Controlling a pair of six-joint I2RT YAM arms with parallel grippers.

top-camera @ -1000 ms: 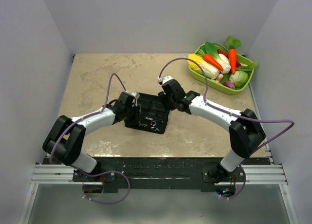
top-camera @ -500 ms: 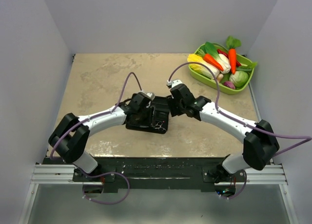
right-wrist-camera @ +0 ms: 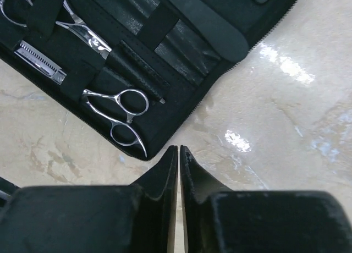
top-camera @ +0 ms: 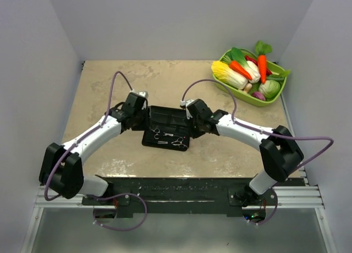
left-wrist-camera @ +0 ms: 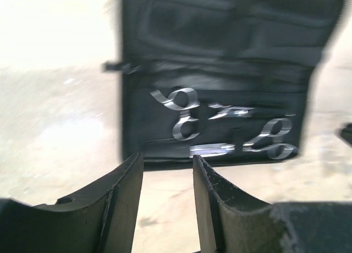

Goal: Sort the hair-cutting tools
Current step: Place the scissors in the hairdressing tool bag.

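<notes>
The case [top-camera: 165,116] lay open in the middle of the table [top-camera: 110,82]. Strapped in its near half were four silver tools, among them scissors [top-camera: 157,133] toward the left, and second scissors [top-camera: 177,141] by the near right corner, rings pointing outward. The left jaws stood apart with nothing between them, over bare table just off the case's left edge. The right jaws were pressed together, empty, over bare table beside the case's right edge. A green tray [top-camera: 234,92] of vegetables sat in the far right corner.
</notes>
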